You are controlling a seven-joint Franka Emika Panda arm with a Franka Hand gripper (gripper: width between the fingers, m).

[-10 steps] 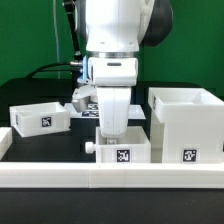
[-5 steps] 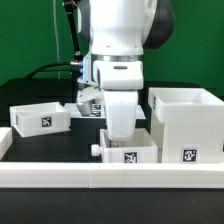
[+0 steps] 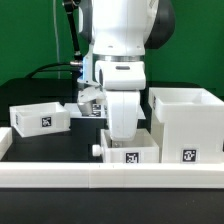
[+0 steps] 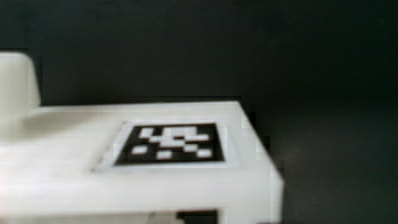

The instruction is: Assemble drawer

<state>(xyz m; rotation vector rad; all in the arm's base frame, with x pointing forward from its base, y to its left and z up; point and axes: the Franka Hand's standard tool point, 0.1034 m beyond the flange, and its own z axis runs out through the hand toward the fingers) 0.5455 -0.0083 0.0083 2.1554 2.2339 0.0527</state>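
Observation:
A small white knobbed tray (image 3: 128, 152) with a square tag stands at the front middle, its knob (image 3: 95, 152) toward the exterior view's left. My gripper (image 3: 122, 134) reaches down into it and is shut on its wall. The tall white case (image 3: 186, 125) stands just to the exterior view's right of it, close but apart. The second tray (image 3: 40, 117) sits at the left. In the wrist view a white tray (image 4: 107, 175) and its tag (image 4: 173, 143) fill the lower left of the picture; my fingertips are hidden.
A long low white rail (image 3: 110, 182) runs along the front edge, just before the held tray. The marker board (image 3: 88, 104) lies behind the arm. Another white part (image 4: 15, 85) shows at the wrist view's edge.
My gripper and the tray in it have shifted toward the exterior view's right, closer to the case. The case and the left tray have not moved.

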